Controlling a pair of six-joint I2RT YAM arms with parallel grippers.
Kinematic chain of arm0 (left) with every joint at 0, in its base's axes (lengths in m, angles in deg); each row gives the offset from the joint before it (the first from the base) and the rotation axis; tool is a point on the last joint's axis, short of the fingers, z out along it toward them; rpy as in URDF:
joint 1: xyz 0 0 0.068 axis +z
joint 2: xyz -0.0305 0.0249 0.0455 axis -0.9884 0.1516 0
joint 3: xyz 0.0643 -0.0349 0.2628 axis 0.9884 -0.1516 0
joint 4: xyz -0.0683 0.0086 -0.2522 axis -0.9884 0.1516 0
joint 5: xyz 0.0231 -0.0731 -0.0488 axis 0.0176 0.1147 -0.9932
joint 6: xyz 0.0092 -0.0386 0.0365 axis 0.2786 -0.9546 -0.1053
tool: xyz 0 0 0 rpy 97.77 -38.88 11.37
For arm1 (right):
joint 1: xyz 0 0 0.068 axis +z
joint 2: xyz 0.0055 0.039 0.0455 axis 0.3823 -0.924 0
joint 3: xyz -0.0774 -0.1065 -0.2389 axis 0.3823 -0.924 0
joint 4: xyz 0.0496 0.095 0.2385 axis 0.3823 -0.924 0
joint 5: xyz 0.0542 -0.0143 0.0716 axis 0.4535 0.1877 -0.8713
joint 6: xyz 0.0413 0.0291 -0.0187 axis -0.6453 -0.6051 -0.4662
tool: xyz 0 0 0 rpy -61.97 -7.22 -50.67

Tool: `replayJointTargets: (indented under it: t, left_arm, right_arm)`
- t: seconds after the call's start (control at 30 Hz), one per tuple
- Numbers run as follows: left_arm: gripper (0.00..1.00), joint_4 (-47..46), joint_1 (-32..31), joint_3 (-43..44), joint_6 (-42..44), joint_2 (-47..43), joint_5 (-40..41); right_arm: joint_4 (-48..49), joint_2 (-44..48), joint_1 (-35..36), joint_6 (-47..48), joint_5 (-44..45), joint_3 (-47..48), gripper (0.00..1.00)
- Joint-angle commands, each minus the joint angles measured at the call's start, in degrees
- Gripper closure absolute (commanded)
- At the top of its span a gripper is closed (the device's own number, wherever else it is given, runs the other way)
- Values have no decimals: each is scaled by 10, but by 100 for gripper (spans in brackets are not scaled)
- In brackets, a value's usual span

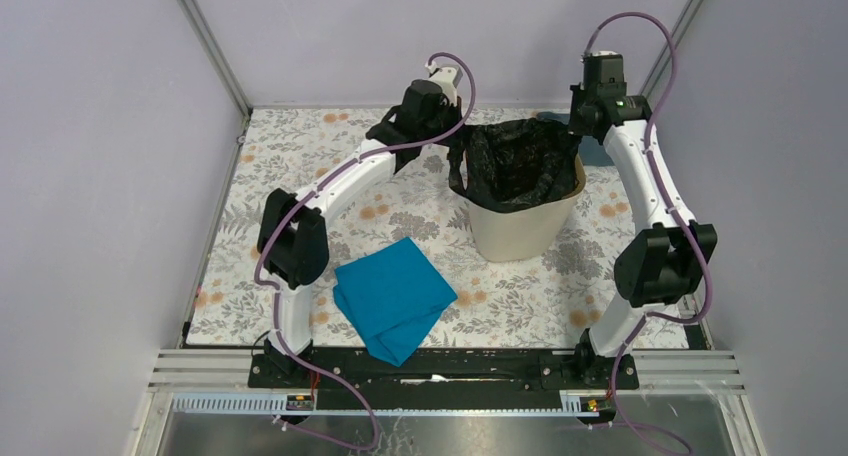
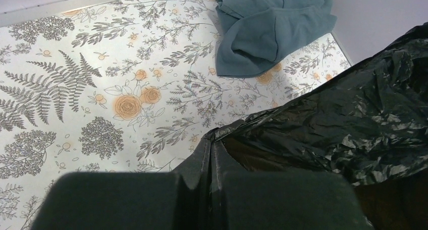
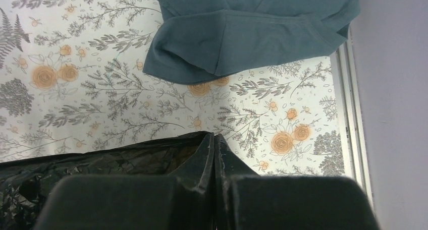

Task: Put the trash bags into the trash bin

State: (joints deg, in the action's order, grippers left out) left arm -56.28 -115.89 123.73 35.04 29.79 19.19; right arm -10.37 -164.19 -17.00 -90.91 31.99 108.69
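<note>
The cream-beige trash bin (image 1: 520, 231) stands upright at the table's middle right. The shiny black trash bag (image 1: 515, 161) hangs inside it, its open mouth stretched above the rim. My left gripper (image 1: 452, 146) is shut on the bag's left edge; in the left wrist view the film (image 2: 343, 119) runs out from the closed fingertips (image 2: 214, 147). My right gripper (image 1: 578, 126) is shut on the bag's right edge; in the right wrist view the film (image 3: 101, 162) runs left from the closed fingertips (image 3: 214, 139).
A bright blue cloth (image 1: 392, 296) lies folded at the front middle of the floral mat. A grey-blue cloth (image 3: 247, 28) lies behind the bin near the back right wall, also in the left wrist view (image 2: 270, 25). Walls close in on three sides.
</note>
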Motion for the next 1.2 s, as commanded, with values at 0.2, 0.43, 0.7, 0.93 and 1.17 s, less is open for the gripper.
replayJointTargets:
  t: [0.2,0.43,0.7,0.93,1.17]
  left_arm:
    - [100,-39,18,-57,-77,-23,-50]
    - [96,-53,19,-114,-123,-61,-125]
    - [65,-12,25,-115,-103,-107,-134]
    - [29,49,26,-151,-46,-173,-90]
    - [14,74,26,-224,-21,-259,-79]
  right_arm:
    - [-53,62,-19,-88,6,-53,97]
    - [-105,129,-19,-93,21,-64,83]
    - [-187,200,-19,-86,40,-18,37]
    - [-187,290,-19,-164,-174,-79,28]
    - [-141,307,-19,-257,-298,-137,38]
